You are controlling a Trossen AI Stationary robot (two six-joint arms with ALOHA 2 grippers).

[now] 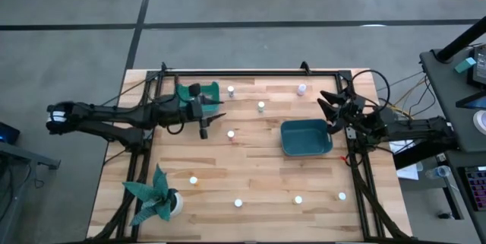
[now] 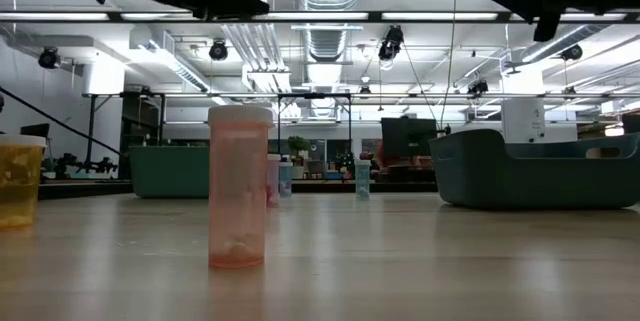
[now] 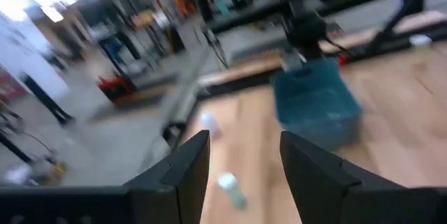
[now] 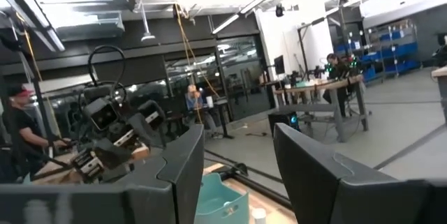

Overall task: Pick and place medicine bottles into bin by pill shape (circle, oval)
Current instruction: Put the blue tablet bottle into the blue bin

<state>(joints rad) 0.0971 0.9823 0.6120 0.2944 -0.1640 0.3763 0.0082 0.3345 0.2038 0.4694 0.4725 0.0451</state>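
Several tiny white-capped medicine bottles stand upright and scattered on the wooden table, among them one (image 1: 260, 106) near the far middle, one (image 1: 231, 134) at the centre and one (image 1: 298, 199) near the front. In the low view the nearest bottle (image 2: 239, 186) looks translucent pink. One teal bin (image 1: 306, 137) stands right of centre, another (image 1: 199, 92) at the far left, partly under my left arm. My left gripper (image 1: 219, 107) hovers open and empty beside that far-left bin; its wrist view (image 3: 241, 161) shows two bottles (image 3: 230, 185) ahead. My right gripper (image 1: 326, 106) hovers open and empty past the right bin's far edge; the far-left bin shows in its wrist view (image 4: 237, 154).
A teal paper plant in a white pot (image 1: 156, 194) stands at the near left corner. A black frame (image 1: 250, 74) runs along the table's far edge and sides. People (image 4: 17, 133) show in the room beyond the table.
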